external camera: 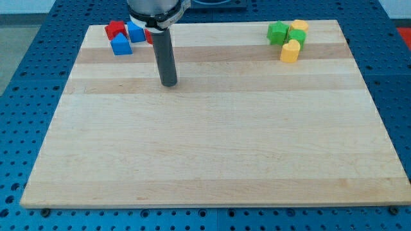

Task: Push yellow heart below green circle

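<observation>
The yellow heart [290, 51] lies near the board's top right, touching the lower edge of the green circle [297, 36]. A green star-like block [277, 32] sits left of the circle, and another yellow block [298, 26] sits just above it. My tip [169, 83] rests on the board at the upper left, far to the left of this cluster and touching no block.
Near the top left corner lie a red block [115, 28], a blue block [135, 31], a second blue block [121, 45] and a red block [148, 36] partly hidden behind the rod. The wooden board [212, 154] sits on a blue perforated table.
</observation>
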`<state>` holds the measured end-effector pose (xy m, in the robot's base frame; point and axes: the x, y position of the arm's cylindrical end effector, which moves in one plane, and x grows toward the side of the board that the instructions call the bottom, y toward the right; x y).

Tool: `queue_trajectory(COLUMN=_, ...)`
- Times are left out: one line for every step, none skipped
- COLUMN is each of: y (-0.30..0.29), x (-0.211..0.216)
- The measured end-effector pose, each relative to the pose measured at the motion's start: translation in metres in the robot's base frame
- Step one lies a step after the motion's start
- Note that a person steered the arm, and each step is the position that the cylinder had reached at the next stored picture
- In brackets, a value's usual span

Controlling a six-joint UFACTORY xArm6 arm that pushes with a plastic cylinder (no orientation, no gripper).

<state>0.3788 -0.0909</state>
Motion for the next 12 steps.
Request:
queue_trajectory(y=0.000, x=0.000)
queue_trajectory(y=0.029, x=0.007)
queue_trajectory(y=0.088, x=0.025)
queue_trajectory(y=0.142, x=0.035)
queue_trajectory(y=0.145, x=0.035)
queue_trajectory(y=0.128, x=0.023)
queue_trajectory(y=0.127, x=-0.026)
queue_trajectory(y=0.135, x=-0.057)
queue_trajectory(y=0.135, x=-0.058)
queue_trajectory(y=0.135, x=-0.058)
queue_trajectory(y=0.136, x=-0.067)
queue_trajectory(y=0.152, x=-0.085)
